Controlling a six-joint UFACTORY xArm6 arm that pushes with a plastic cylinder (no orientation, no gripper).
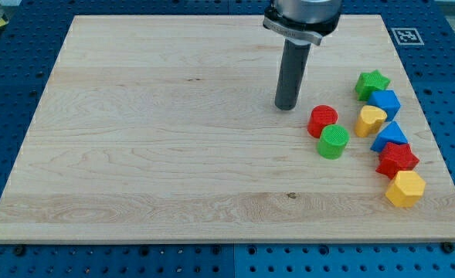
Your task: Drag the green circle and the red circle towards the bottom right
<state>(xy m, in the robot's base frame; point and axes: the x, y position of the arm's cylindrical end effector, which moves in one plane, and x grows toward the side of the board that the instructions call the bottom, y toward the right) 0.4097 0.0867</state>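
The red circle (pixel 323 120) and the green circle (pixel 334 142) sit touching each other on the wooden board (pixel 173 139), right of centre; the green one is just below and right of the red one. My tip (pixel 286 106) stands on the board a little to the upper left of the red circle, with a small gap between them. The rod rises from it to the view's top.
Near the board's right edge stand a green star (pixel 371 83), a blue block (pixel 385 102), a yellow heart (pixel 370 120), a blue triangle (pixel 389 136), a red star (pixel 397 159) and a yellow hexagon (pixel 405 188). Blue pegboard surrounds the board.
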